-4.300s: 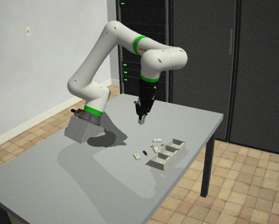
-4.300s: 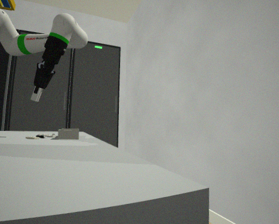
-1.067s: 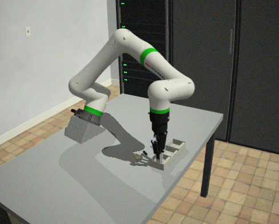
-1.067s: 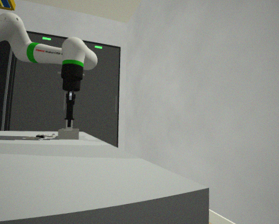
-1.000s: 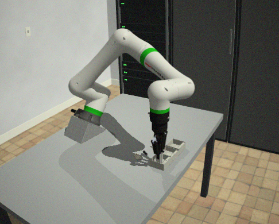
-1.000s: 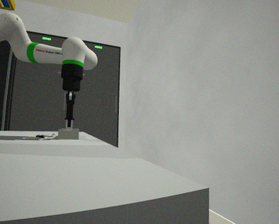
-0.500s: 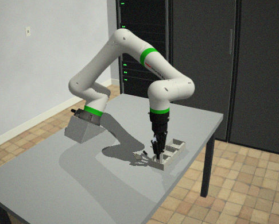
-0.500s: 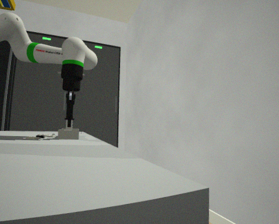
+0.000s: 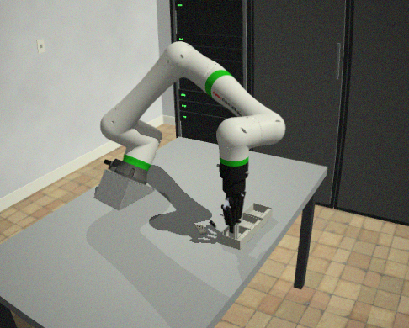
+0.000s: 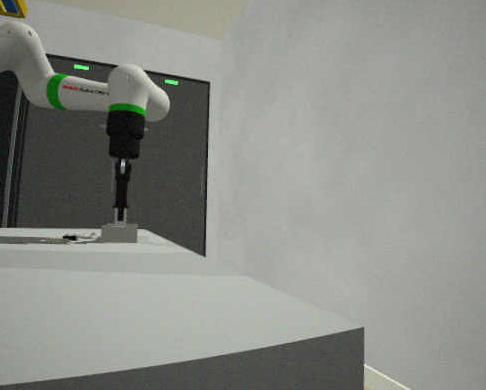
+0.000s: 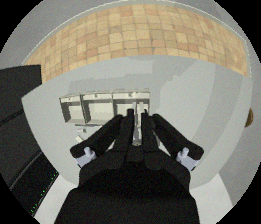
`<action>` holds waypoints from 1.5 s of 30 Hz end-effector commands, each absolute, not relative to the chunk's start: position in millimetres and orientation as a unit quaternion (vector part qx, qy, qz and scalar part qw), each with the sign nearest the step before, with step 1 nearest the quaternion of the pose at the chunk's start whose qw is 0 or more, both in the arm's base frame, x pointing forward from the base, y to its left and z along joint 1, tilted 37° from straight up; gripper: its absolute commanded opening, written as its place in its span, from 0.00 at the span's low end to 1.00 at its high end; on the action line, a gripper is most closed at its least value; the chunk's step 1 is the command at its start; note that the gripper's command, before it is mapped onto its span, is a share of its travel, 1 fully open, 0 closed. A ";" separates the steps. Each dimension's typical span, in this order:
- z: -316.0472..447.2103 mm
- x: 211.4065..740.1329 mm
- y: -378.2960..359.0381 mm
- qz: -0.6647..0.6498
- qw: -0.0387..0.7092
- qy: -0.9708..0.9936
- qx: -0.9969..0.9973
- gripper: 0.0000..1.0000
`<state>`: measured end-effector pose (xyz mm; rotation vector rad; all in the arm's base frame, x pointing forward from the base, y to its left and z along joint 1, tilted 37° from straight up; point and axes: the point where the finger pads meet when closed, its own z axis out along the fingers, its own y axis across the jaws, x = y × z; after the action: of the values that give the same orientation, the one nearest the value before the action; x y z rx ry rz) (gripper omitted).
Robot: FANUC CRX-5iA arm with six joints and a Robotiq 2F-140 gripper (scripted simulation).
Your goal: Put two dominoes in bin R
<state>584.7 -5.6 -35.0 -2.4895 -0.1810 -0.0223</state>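
A smooth off-white housing with rounded joint covers is observed on the six-joint arm (image 9: 147, 89) (image 10: 128, 86), with small dark screw recesses noted at the joints, and green bands are fitted at the base joint, the forearm and the wrist. Red and dark lettering is printed along the forearm, the red portion being read as FANUC, while a dark grey foot with a protruding black connector is seen toward the tabletop's left edge in the top view. Black housings and slender black linkages are noted on the gripper (image 9: 233, 230) (image 10: 120, 219) (image 11: 137, 114), with pale metallic parts at its finger joints.
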 end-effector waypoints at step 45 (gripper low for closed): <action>39.1 580.4 7.0 -0.009 0.317 -0.069 -0.946 0.05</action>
<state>581.9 -5.0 29.6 -2.4890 -0.1816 -0.0221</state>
